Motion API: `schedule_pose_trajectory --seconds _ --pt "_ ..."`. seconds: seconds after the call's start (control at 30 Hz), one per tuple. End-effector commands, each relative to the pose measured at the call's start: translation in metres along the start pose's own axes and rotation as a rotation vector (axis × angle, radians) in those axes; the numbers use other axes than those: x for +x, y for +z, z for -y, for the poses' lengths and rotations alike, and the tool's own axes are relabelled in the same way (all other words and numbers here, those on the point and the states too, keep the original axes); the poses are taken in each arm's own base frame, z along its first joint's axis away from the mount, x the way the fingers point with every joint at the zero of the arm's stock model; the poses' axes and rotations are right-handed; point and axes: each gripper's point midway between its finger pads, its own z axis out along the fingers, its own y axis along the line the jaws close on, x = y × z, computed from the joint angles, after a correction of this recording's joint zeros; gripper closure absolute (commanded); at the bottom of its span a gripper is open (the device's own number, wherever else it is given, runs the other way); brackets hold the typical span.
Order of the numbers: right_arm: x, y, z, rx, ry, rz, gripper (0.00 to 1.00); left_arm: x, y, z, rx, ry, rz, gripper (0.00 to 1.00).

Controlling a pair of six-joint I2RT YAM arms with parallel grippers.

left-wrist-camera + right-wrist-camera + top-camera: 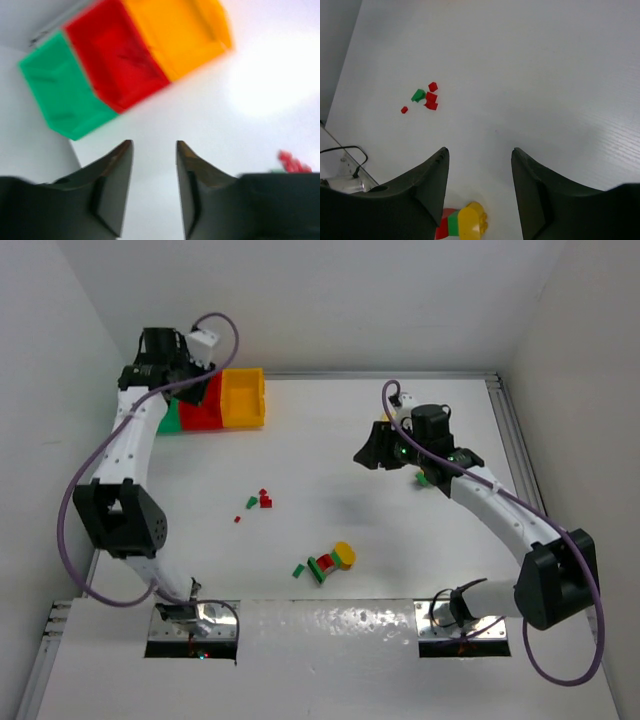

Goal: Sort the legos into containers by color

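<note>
The left end effector [154, 145] hangs with its fingers spread, bare bench [260, 85] showing between them. Just ahead of its tips sit the joined containers: green bin [60, 85] to its left, red bin [117, 55] in the middle, yellow bin [175, 35] to its right. The wrist view is too blurred to tell what lies inside them. They sit tucked in the corner near the wall [90, 360]. The right end effector [480, 152] is also spread, over open bench. Ahead and to its left lie small red and green legos [426, 97]; a yellow-topped stack [465, 225] lies just behind its fingertips.
</note>
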Motion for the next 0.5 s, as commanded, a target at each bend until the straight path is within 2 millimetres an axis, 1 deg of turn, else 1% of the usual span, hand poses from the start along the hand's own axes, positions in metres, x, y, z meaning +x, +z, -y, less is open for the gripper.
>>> schedule_pose_trajectory --seconds 0.0,0.03,0.07,0.1,0.13,0.17,0.2,0.23,0.3,0.33,0.37,0.4,0.43,0.47 --pt "-0.004 -0.006 -0.009 -0.024 -0.038 0.028 0.47 0.118 -0.003 0.112 0.374 0.175 -0.323 0.6" --pt "-0.002 -0.005 -0.008 -0.021 -0.036 0.026 0.47 0.139 -0.005 0.124 0.394 0.216 -0.372 0.59" --pt "-0.002 -0.005 -0.008 -0.021 -0.037 0.03 0.47 0.175 -0.008 0.136 0.41 0.253 -0.457 0.57" --pt "-0.001 -0.005 -0.008 -0.024 -0.039 0.028 0.47 0.176 -0.014 0.146 0.419 0.3 -0.445 0.56" --pt "-0.002 -0.005 -0.009 -0.025 -0.044 0.028 0.47 0.181 -0.015 0.149 0.421 0.317 -0.448 0.55" --pt "0.0 -0.005 -0.009 -0.025 -0.047 0.02 0.47 0.188 -0.017 0.153 0.421 0.303 -0.458 0.53" --pt "0.0 -0.005 -0.008 -0.018 -0.047 0.02 0.47 0.185 -0.017 0.156 0.425 0.297 -0.438 0.51" --pt "0.001 -0.006 -0.008 -0.017 -0.046 0.017 0.47 0.187 -0.017 0.16 0.446 0.286 -0.439 0.46" --pt "0.003 -0.005 -0.007 -0.012 -0.046 0.014 0.47 0.195 -0.017 0.177 0.513 0.266 -0.45 0.43" --pt "0.003 -0.005 -0.006 -0.01 -0.044 0.013 0.47 0.2 -0.015 0.183 0.53 0.269 -0.457 0.43" --pt "0.004 -0.005 -0.005 -0.002 -0.042 0.013 0.47 0.214 -0.01 0.191 0.532 0.285 -0.487 0.43" --pt "0.005 -0.005 -0.004 -0.002 -0.041 0.012 0.47 0.219 -0.008 0.194 0.527 0.297 -0.5 0.43" --pt "0.004 -0.005 -0.004 0.002 -0.04 0.015 0.47 0.231 -0.007 0.196 0.512 0.305 -0.534 0.43" --pt "0.004 -0.005 -0.004 0.003 -0.039 0.015 0.47 0.235 -0.004 0.2 0.51 0.308 -0.542 0.43"
